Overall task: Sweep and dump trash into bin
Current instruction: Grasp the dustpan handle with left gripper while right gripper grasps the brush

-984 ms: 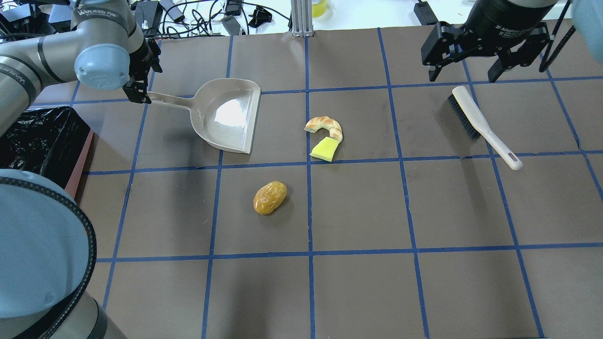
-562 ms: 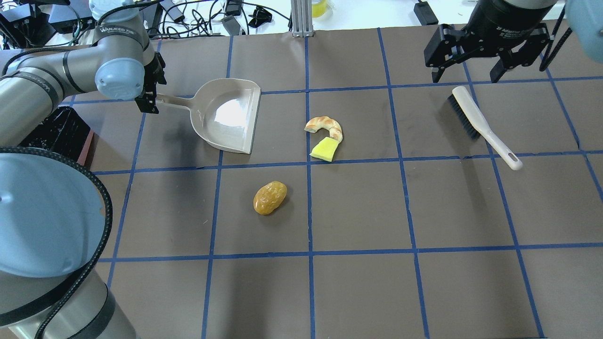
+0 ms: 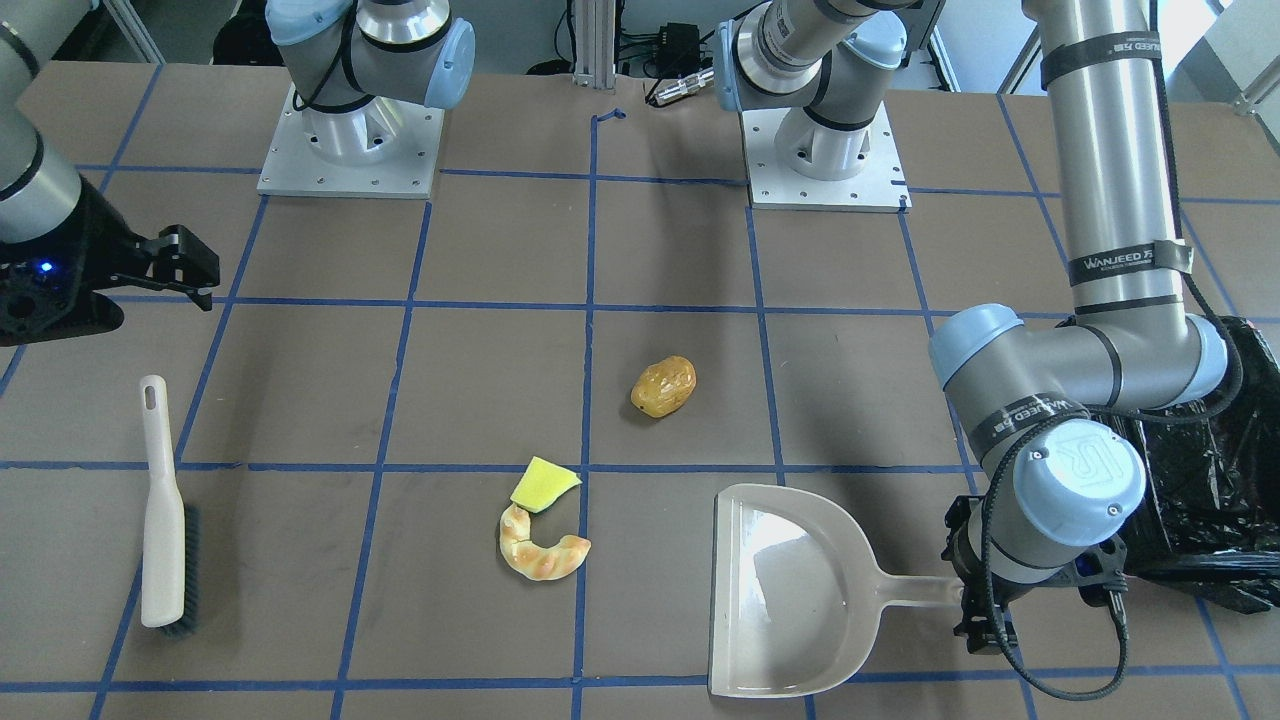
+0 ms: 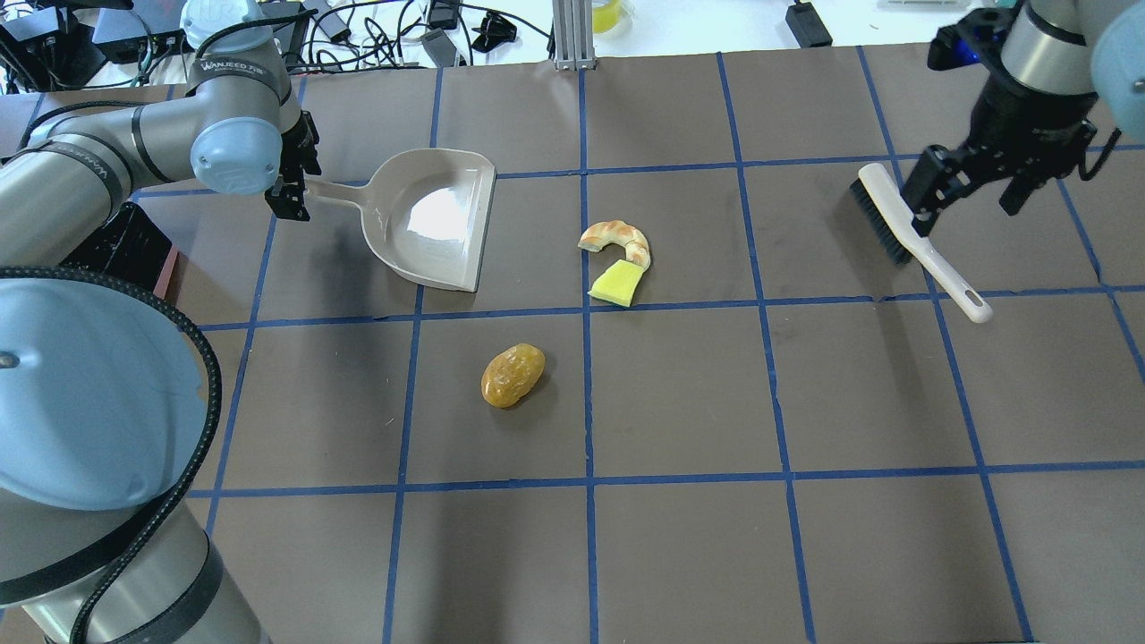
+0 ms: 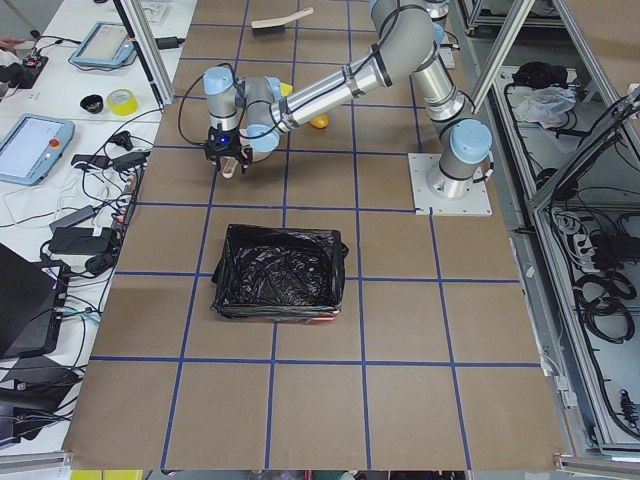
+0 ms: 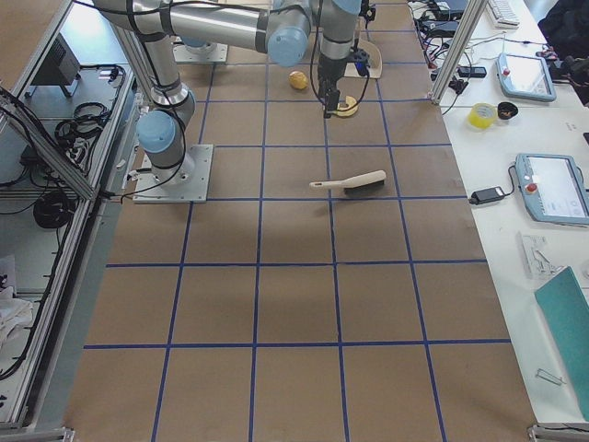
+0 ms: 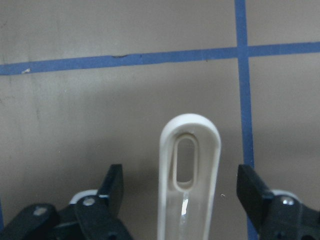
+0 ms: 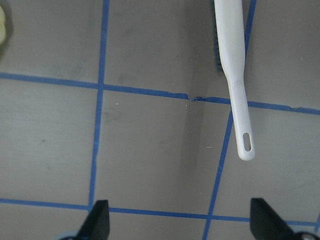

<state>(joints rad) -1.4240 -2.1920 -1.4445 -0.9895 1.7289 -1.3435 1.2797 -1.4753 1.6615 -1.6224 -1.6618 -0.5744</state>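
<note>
The trash lies mid-table: a golden potato lump (image 4: 513, 376), a croissant (image 4: 615, 239) and a yellow sponge wedge (image 4: 615, 284) touching it. The beige dustpan (image 4: 434, 219) lies flat to their left. My left gripper (image 4: 291, 192) is open, and in the left wrist view its fingers (image 7: 112, 187) straddle the end of the pan's handle without touching it. My right gripper (image 4: 971, 190) hangs open over the beige brush (image 4: 903, 228), and the brush handle (image 8: 235, 75) shows in the right wrist view. The bin (image 5: 278, 272), lined with a black bag, sits at the robot's left.
Cables and boxes crowd the table's far edge (image 4: 376, 31), behind the dustpan. The two arm bases (image 3: 350, 150) stand on the robot's side. Blue tape lines grid the brown table. In the overhead view my left arm hides most of the bin (image 4: 134, 241).
My right gripper has dropped and moved right, from beyond the brush head to over the brush. My left gripper has come down onto the end of the dustpan handle.
</note>
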